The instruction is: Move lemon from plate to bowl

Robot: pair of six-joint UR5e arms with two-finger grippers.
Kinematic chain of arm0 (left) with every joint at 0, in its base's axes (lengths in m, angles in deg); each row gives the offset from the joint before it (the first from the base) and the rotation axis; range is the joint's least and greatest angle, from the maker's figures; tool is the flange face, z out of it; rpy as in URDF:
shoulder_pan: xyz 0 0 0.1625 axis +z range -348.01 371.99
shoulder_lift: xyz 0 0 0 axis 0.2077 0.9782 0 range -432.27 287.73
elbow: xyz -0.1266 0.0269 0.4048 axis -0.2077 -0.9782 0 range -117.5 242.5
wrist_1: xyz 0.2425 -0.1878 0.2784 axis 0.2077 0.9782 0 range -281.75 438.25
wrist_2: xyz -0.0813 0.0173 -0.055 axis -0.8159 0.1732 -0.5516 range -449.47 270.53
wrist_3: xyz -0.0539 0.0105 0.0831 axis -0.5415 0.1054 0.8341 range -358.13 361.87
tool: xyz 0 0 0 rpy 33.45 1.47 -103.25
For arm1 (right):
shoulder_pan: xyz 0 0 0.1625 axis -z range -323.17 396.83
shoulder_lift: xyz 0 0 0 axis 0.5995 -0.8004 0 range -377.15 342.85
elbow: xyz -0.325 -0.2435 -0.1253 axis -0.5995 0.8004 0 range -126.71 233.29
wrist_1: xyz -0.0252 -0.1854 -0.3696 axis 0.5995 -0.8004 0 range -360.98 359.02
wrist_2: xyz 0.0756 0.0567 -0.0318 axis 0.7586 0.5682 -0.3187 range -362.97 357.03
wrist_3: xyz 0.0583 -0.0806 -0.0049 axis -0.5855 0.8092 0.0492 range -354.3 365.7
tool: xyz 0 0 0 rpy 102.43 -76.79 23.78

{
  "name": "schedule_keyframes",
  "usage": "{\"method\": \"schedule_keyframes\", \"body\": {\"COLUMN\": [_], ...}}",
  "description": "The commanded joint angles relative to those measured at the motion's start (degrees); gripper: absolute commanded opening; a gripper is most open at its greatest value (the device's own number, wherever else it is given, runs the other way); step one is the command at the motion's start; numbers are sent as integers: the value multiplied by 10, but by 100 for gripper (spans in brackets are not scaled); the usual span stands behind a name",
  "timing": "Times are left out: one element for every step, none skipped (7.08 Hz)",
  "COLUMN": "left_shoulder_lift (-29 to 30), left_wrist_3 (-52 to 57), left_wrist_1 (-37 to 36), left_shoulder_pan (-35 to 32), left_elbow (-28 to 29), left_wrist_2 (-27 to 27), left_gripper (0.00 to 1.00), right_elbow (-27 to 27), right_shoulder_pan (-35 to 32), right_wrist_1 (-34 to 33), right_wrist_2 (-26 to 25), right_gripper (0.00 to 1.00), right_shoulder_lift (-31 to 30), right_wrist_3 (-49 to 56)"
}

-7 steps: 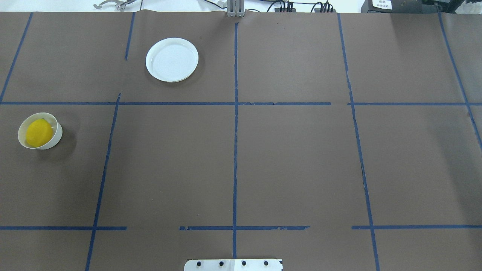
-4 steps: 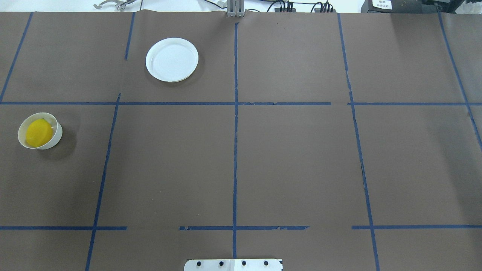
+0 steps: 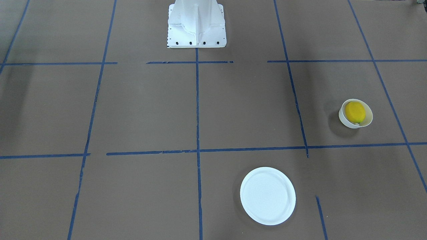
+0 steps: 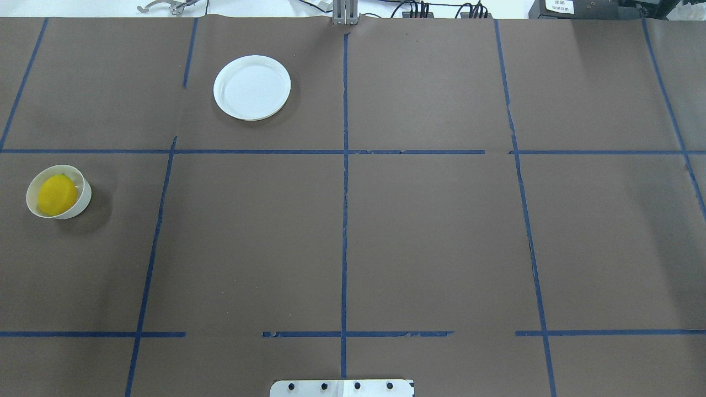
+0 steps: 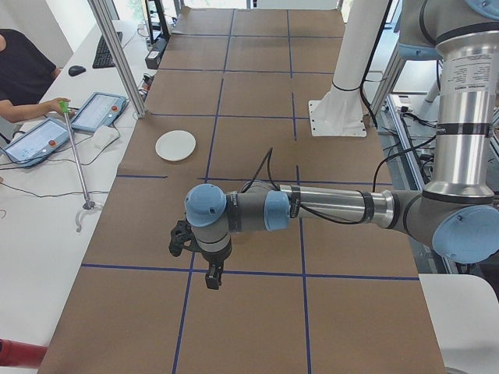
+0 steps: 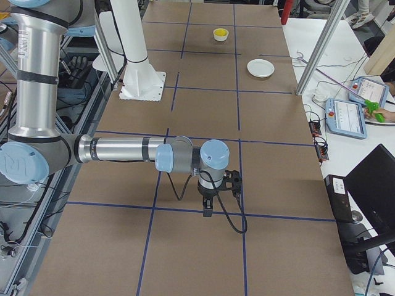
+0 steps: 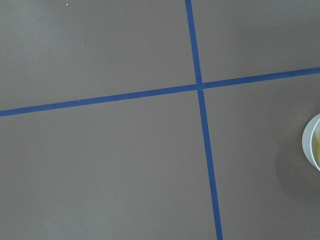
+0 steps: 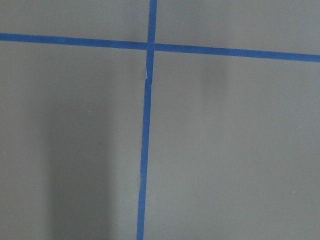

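The lemon (image 4: pixel 57 194) lies inside the small white bowl (image 4: pixel 84 202) at the left of the overhead view; it also shows in the front view (image 3: pixel 355 112) inside the bowl (image 3: pixel 346 122). The flat white plate (image 4: pixel 252 87) sits bare at the far left-centre, and shows in the front view (image 3: pixel 268 195). The bowl's rim (image 7: pixel 311 147) shows at the right edge of the left wrist view. My left gripper (image 5: pixel 182 238) and right gripper (image 6: pixel 231 179) show only in the side views, hovering above the table. I cannot tell whether either is open or shut.
Blue tape lines (image 4: pixel 344 182) divide the brown table cover into squares. The robot's white base (image 3: pixel 196 25) stands at the table's near edge. An operator's tablets (image 5: pixel 74 125) and cables lie on the white bench beyond the far edge.
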Motion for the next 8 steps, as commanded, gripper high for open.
{"method": "schedule_keyframes", "body": {"left_shoulder_lift": [0, 1, -7, -7, -8, -7, -7, -7], "left_wrist_3": [-1, -5, -6, -6, -6, -5, -5, -5], "left_wrist_1": [-5, -4, -2, -2, -3, -3, -3, -3], "left_shoulder_pan": [1, 2, 3, 3, 3, 2, 2, 2], "left_elbow": [0, 2, 4, 4, -2, -3, -3, -3], "left_wrist_2": [0, 0, 3, -1, 0, 0, 0, 0], "left_gripper": [100, 100, 100, 100, 100, 100, 100, 100], "right_elbow": [0, 0, 0, 0, 0, 0, 0, 0], "right_shoulder_pan": [0, 0, 0, 0, 0, 0, 0, 0], "right_wrist_1": [0, 0, 0, 0, 0, 0, 0, 0], "right_wrist_2": [0, 0, 0, 0, 0, 0, 0, 0], "right_gripper": [100, 100, 100, 100, 100, 100, 100, 100], "right_shoulder_lift": [0, 0, 0, 0, 0, 0, 0, 0], "right_wrist_3": [0, 0, 0, 0, 0, 0, 0, 0]}}
